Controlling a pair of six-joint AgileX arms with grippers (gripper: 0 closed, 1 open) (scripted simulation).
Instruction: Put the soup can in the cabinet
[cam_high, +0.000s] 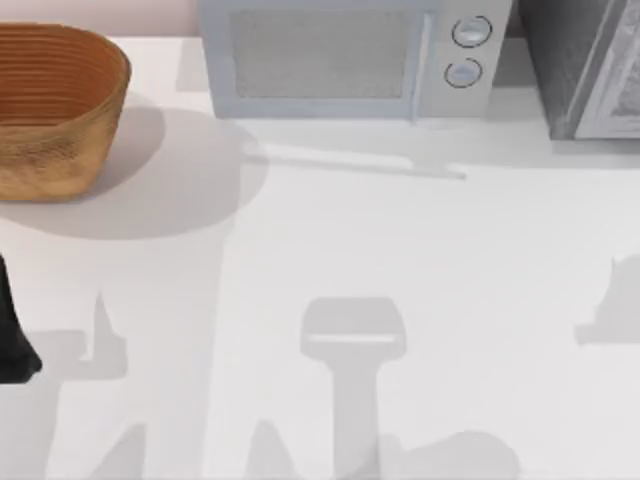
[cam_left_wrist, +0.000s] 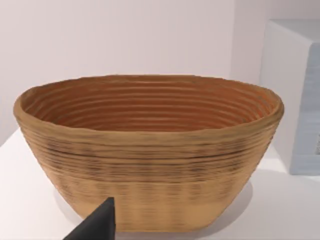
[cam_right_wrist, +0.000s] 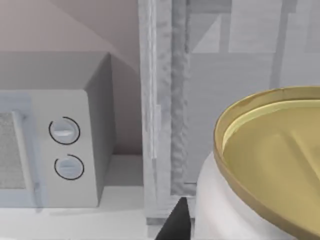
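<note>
The soup can (cam_right_wrist: 265, 165), with a dull gold round top and a white side, looms tilted and very close in the right wrist view. My right gripper (cam_right_wrist: 235, 230) is shut on it, and one dark fingertip (cam_right_wrist: 175, 222) shows beside its white wall. Just beyond the can stands the pale framed door of the cabinet (cam_right_wrist: 165, 100). From above, the cabinet (cam_high: 585, 70) sits at the table's back right corner. My left arm (cam_high: 15, 340) is parked at the table's left edge. One dark fingertip (cam_left_wrist: 100, 222) of it faces the basket.
A pale grey microwave (cam_high: 345, 60) with two round dials (cam_high: 470, 32) stands at the back middle, left of the cabinet. A woven basket (cam_high: 50, 105) sits at the back left. Arm shadows lie across the white table (cam_high: 420, 230).
</note>
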